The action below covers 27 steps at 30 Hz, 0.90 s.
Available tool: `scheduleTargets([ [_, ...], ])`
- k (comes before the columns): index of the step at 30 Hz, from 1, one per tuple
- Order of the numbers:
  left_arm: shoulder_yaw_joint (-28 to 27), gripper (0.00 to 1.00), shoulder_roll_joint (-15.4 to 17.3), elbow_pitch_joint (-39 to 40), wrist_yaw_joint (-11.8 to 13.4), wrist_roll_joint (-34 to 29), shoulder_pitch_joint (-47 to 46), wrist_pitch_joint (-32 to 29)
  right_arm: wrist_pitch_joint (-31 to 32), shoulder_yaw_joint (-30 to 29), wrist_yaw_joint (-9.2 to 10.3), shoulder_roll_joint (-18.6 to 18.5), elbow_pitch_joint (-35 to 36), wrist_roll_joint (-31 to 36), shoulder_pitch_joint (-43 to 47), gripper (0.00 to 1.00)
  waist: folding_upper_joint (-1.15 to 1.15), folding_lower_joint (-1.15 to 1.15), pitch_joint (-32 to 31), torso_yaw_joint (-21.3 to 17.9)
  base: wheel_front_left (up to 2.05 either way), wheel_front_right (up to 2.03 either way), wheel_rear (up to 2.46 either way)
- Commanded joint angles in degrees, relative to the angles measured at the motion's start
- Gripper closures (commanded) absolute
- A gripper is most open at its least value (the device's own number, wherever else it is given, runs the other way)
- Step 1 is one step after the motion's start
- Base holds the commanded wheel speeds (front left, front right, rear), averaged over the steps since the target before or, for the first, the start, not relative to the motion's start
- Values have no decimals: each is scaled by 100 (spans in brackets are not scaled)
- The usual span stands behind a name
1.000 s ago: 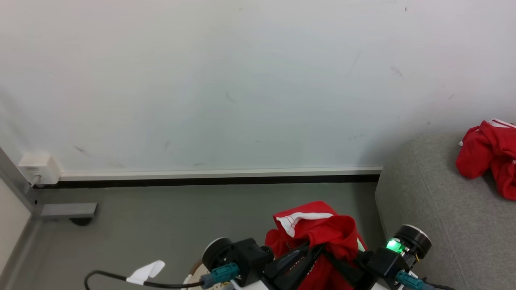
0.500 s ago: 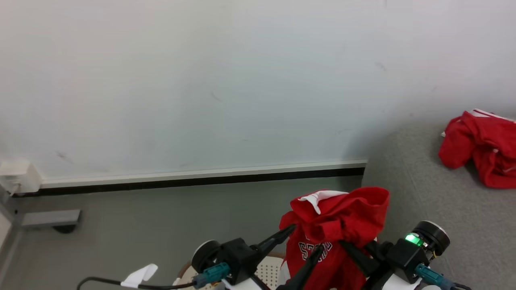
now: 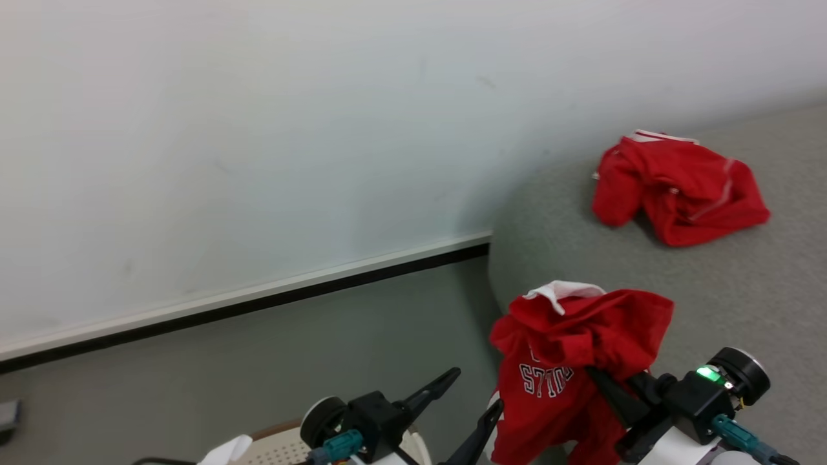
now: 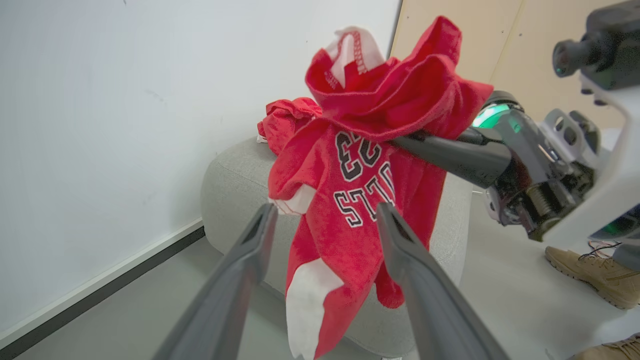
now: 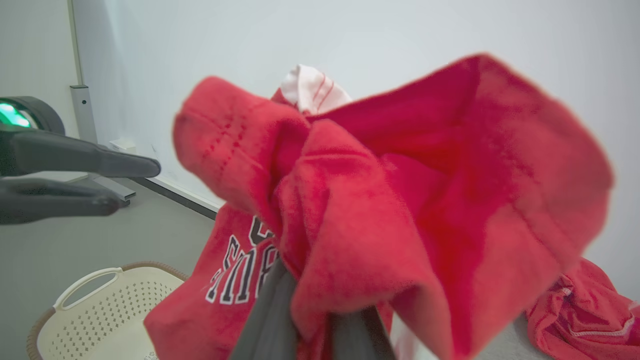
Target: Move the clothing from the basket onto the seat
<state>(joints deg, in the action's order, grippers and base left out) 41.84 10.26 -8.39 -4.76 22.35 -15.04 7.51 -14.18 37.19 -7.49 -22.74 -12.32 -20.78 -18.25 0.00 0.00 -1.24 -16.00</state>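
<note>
Over seat (image 3: 723, 290) edge, R jaws grip clothing (image 3: 581, 323); L jaws open, just beside it.

I see a white wall (image 3: 258, 129); a pale skirting (image 3: 271, 289) over a dark strip runs along its foot; grey floor (image 3: 226, 374) lies below; a person's tan shoe (image 4: 595, 272) rests on it; a grey post (image 5: 82, 112) stands by the wall.

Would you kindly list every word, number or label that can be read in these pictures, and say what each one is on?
"23": on the chest of the red shirt, tilted, in the left wrist view.
Word beneath that number: block letters, creased and partly folded away; not readable as a whole.
The other red garment on the sofa: no text visible.
</note>
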Motion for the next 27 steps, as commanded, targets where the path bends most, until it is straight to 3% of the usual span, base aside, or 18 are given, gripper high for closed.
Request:
scheduleTargets([
  [1,9,0,6,-36,-8,-7,-38,37,-11,-68,-1,-33,45,18,75,100,0,0,72,-332,0,0,0],
  [8,99,0,-83,-255,-21,-8,-129,163,11,-468,-1,-103,151,94,299,100,0,0,144,-835,0,0,0],
  [13,169,0,-113,-349,-41,-7,-177,198,21,-715,-1,-134,229,145,436,100,0,0,189,-974,0,0,0],
  [21,207,0,-99,-374,-40,-10,-300,176,34,-1057,-1,-72,334,227,481,100,0,0,425,-865,0,0,0],
  [27,175,0,10,-251,-22,-123,-618,21,-39,-1667,-1,55,340,304,142,100,0,0,1097,-596,0,0,0],
])
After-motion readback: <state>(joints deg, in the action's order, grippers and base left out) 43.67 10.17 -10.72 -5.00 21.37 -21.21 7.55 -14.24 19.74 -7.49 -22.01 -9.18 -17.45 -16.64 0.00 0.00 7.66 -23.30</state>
